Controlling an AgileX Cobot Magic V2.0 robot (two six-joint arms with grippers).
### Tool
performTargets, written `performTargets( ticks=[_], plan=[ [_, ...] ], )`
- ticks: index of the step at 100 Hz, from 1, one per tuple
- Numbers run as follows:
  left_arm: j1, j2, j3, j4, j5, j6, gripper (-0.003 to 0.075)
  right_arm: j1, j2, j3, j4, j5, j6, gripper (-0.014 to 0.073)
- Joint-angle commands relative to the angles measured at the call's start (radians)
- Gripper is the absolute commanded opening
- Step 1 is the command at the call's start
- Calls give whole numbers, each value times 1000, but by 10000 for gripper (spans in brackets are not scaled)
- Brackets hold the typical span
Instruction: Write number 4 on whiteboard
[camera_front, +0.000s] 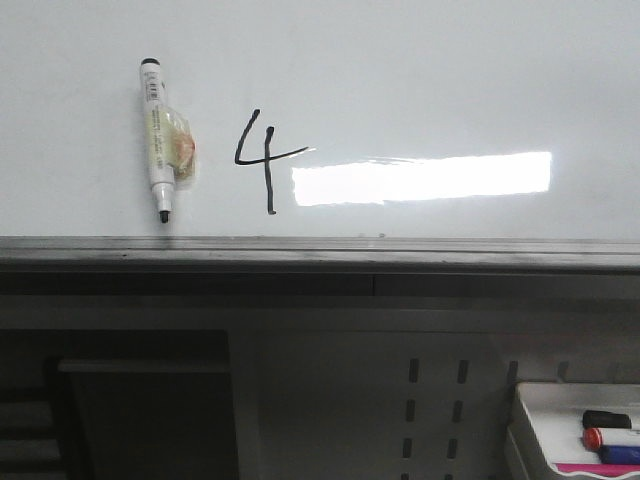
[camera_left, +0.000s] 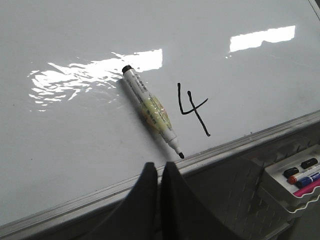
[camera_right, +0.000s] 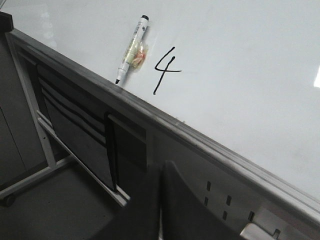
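- Number 4 (camera_front: 262, 160) stands written in thin black strokes on the whiteboard (camera_front: 450, 70), open at its top, its long stem running from 12 o'clock down to 6 o'clock in the front view and ending just above the grey ledge (camera_front: 320, 252).
- Left gripper (camera_left: 159, 172) shows in the left wrist view with its two dark fingers pressed together, holding nothing and touching nothing; it sits off the board, below the ledge.
- Right gripper (camera_right: 161, 172) in the right wrist view is likewise closed on nothing, clear of the board and below the ledge.
- A white marker (camera_front: 157, 140) lies flat against the board at 9 o'clock of the figure, near but apart from it, black tip toward 6 o'clock, a yellowish wad (camera_front: 180, 148) stuck to its barrel.
- A small white tray (camera_front: 545, 400) holding coloured markers sits at 4 o'clock, well below the ledge.
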Motion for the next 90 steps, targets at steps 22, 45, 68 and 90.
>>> performTargets(
  ticks=[22, 45, 68, 90],
  plan=[
    [85, -138, -30, -174, 127, 212, -20, -7, 8, -25, -13, -72, 0, -64],
    [374, -220, 36, -363, 110, 411, -20, -7, 8, -25, -13, -72, 0, -64],
    [569, -328, 192, -380, 98, 411, -20, -7, 8, -25, -13, -72, 0, -64],
    [612, -345, 228, -369, 196, 411, -20, -7, 8, -25, -13, -72, 0, -64]
  ],
)
